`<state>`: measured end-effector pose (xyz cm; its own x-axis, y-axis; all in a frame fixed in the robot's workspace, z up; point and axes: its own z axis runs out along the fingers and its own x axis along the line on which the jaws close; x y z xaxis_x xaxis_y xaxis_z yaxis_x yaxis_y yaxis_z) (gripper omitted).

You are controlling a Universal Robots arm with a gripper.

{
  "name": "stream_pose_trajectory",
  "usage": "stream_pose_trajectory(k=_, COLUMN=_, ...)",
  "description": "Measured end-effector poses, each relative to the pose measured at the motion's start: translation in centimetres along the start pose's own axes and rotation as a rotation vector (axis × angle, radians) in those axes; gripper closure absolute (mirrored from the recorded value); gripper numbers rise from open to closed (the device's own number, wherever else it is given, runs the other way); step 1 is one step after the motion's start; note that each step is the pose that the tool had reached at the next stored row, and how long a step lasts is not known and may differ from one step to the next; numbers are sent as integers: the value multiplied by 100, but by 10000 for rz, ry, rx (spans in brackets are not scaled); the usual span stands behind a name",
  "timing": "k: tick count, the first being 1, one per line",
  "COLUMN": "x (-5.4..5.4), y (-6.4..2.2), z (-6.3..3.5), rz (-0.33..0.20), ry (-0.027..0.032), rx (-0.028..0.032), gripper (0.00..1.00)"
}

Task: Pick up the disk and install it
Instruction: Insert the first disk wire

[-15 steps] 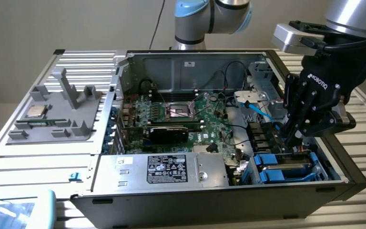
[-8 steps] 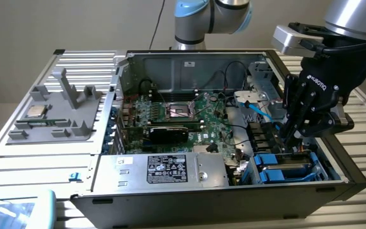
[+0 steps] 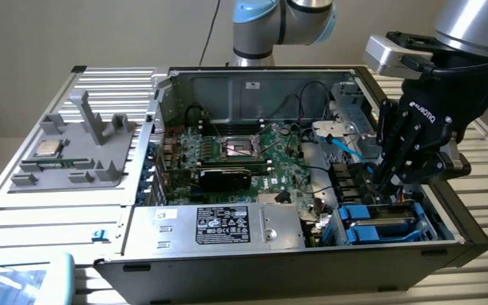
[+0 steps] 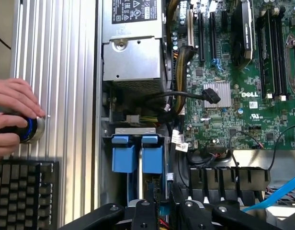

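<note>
- We see the gripper [image 3: 388,190] lowered into the open case [image 3: 253,76], at four o'clock in the exterior view.
- Its fingers are part open at the disk [image 3: 381,223], which sits in the drive bay.
- We judge installation is under way; seating calls for a straight, gentle push.
- A hand [image 4: 13,115] rests on a knob [image 4: 30,129].

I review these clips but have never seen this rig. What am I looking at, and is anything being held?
A robot arm works over an open computer case on a slatted metal table. One picture comes from a camera off to the side, the other from a camera on the arm's wrist looking down. The gripper reaches into the bay where the disk sits in its blue carrier; whether it grips it is unclear. A grey fixture lies beside the case. In the wrist view, a person's hand rests on a knob above a keyboard.
</note>
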<state>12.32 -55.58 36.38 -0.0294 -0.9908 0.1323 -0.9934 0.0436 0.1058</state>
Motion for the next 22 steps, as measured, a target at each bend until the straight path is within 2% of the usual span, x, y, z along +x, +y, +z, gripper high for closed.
stream_pose_trajectory(k=6, x=15, y=-4, z=2, rz=-3, ry=-21, rx=-1, gripper=75)
stream_pose_trajectory(k=9, x=19, y=-4, z=4, rz=-9, ry=-80, rx=-3, gripper=75)
stream_pose_trajectory(k=10, x=21, y=-4, z=4, rz=-12, ry=-109, rx=-5, gripper=78)
stream_pose_trajectory(k=11, x=22, y=-4, z=3, rz=-16, ry=-140, rx=-5, gripper=84)
stream_pose_trajectory(k=13, x=22, y=-4, z=4, rz=-19, ry=-172, rx=-6, gripper=85)
stream_pose_trajectory(k=22, x=23, y=-1, z=5, rz=-20, ry=-173, rx=-6, gripper=85)
